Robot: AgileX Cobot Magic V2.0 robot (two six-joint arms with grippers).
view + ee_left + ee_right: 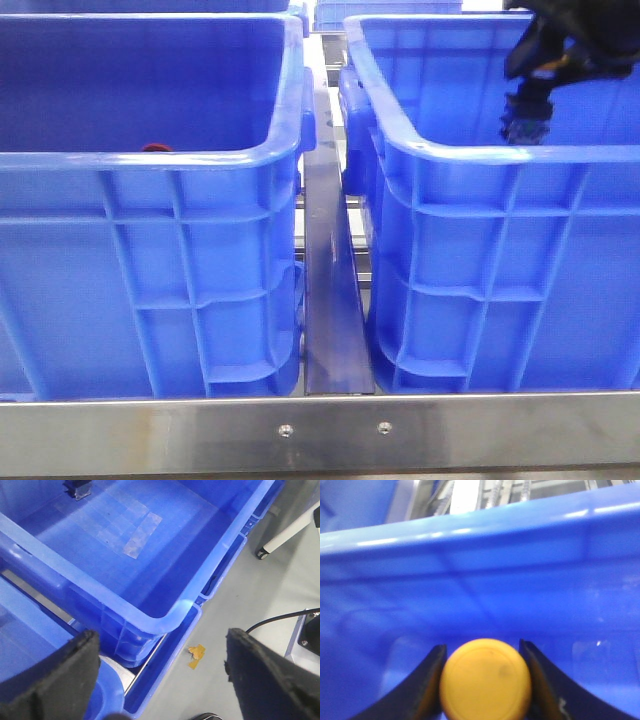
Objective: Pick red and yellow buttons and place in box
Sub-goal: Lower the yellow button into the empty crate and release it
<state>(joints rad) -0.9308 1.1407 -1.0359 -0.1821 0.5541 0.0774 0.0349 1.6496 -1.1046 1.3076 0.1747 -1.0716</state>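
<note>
The yellow button (485, 680) fills the gap between my right gripper's (482, 677) two dark fingers, which are shut on its domed cap. Behind it rises a blue box wall (480, 580). In the front view, the right gripper (525, 125) hangs inside the right blue box (500, 240), near its front wall. A sliver of the red button (155, 147) shows just over the front rim of the left blue box (150, 270). My left gripper (160, 670) is open and holds nothing, above a box rim (165, 622) and the grey floor.
A metal rail (335, 300) runs between the two look-alike boxes, and a steel bar (320, 435) crosses the front. A small dark object (76, 489) lies on the taped floor of the box in the left wrist view. A yellow scrap (196, 655) is on the floor.
</note>
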